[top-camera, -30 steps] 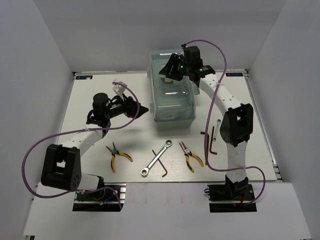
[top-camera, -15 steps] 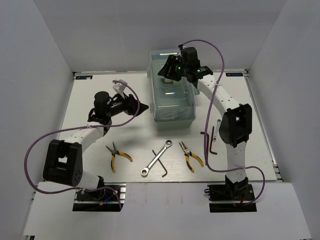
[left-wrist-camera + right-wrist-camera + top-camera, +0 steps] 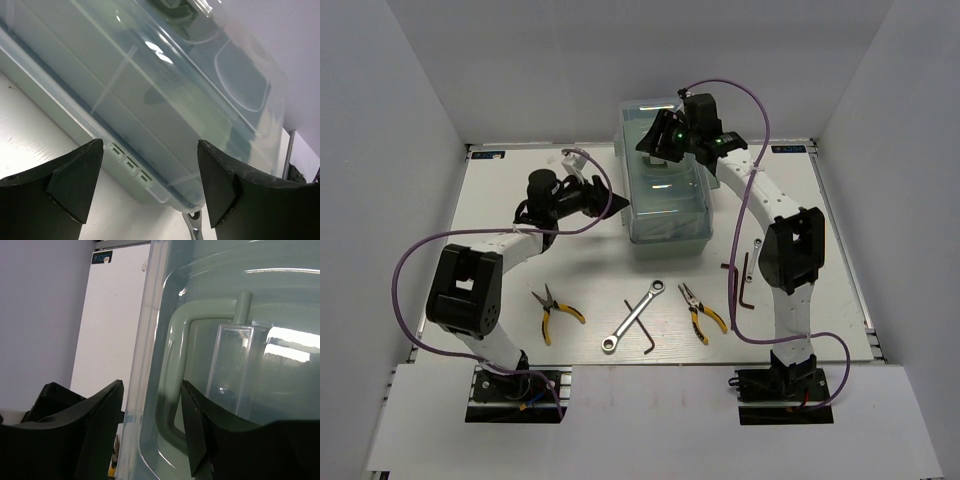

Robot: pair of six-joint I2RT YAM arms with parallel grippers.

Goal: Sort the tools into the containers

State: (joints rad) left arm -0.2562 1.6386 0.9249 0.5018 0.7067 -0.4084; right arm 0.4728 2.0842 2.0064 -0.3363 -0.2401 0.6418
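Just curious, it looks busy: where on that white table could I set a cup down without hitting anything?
Bare table shows right of the right arm, up to the edge, and in the far left corner behind the left arm. Crowded: the near strip before the toolbox, with pliers, ratchet wrench, hex key.

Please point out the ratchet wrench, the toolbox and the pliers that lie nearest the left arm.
ratchet wrench (image 3: 622, 330): top external view, on the lower shaft.
toolbox (image 3: 665, 236): top external view, on the front wall.
left pliers (image 3: 552, 310): top external view, near the pivot.
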